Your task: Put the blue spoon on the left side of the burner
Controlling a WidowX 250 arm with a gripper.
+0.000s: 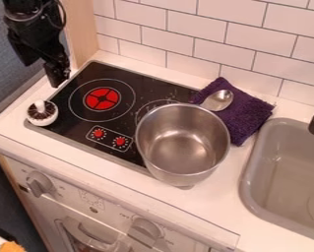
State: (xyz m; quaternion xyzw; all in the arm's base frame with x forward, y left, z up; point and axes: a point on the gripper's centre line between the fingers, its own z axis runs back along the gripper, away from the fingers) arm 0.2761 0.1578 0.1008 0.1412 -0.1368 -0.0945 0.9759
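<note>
My hand (58,78) hangs to the left of the burner (103,99), near the side where the task wants the spoon; whether its fingers are apart or together, I cannot tell. The spoon (219,100) lies well to the right of the burner, its bowl on the purple cloth (240,113). What I see of it is silvery metal, not blue, and the rest runs out of sight by the pot (182,142), so I cannot tell what its handle looks like. The cloth probably props the bowl up a little, which should make it easier for me to pinch, though it could drag along if I press too low. The pot stands to the right and front of the burner, so I judge the spoon is best lifted straight up, clear of that rim, before I carry it across. On the burner's left, near the front, sits an upturned toy mushroom; it takes up some of the goal side, so I would set the spoon down beside it, flat, so that it does not roll or tip.
</note>
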